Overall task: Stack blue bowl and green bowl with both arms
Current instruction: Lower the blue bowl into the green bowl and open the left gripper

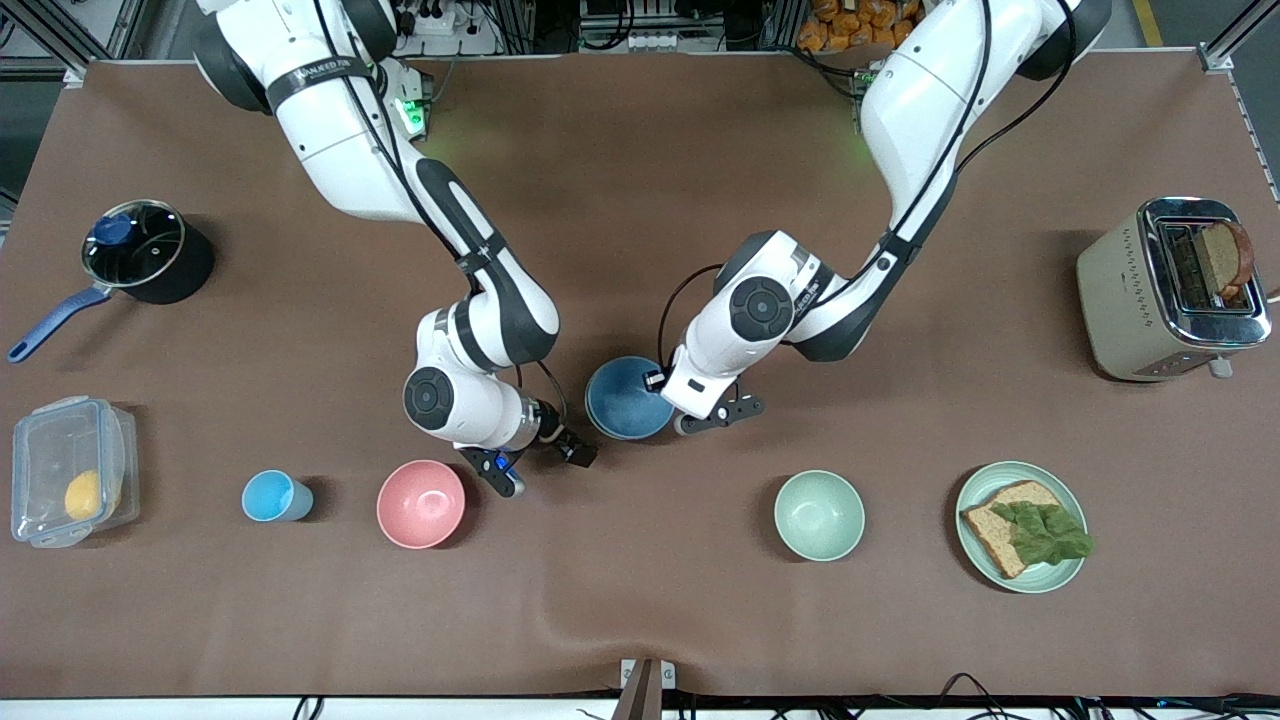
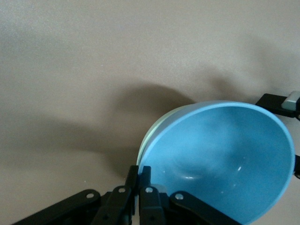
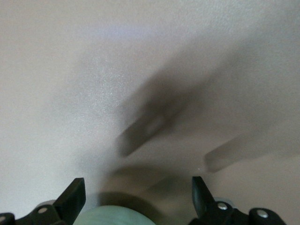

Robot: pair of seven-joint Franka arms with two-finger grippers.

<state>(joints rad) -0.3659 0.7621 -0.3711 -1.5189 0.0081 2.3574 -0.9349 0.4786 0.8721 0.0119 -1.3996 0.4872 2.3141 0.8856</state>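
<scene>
The blue bowl [image 1: 622,400] is in the middle of the table and sits nested in the green bowl. Only a pale sliver of the green bowl's rim [image 2: 149,136] shows beside the blue bowl [image 2: 225,159]. My left gripper [image 1: 658,382] is shut on the bowl rim at the side toward the left arm's end, one finger inside the blue bowl, as the left wrist view [image 2: 144,172] shows. My right gripper [image 1: 543,468] is open and empty, between the pink bowl and the blue bowl. In the right wrist view [image 3: 137,185] a pale green rounded surface [image 3: 112,216] shows low between its fingers.
A pink bowl [image 1: 420,503] and a sky-blue cup [image 1: 272,496] lie toward the right arm's end. A mint bowl [image 1: 818,515], a mint plate [image 1: 1066,494] with bread and a toaster [image 1: 1120,290] lie toward the left arm's end. A pot [image 1: 140,250] and a plastic box [image 1: 30,440] are at the right arm's end.
</scene>
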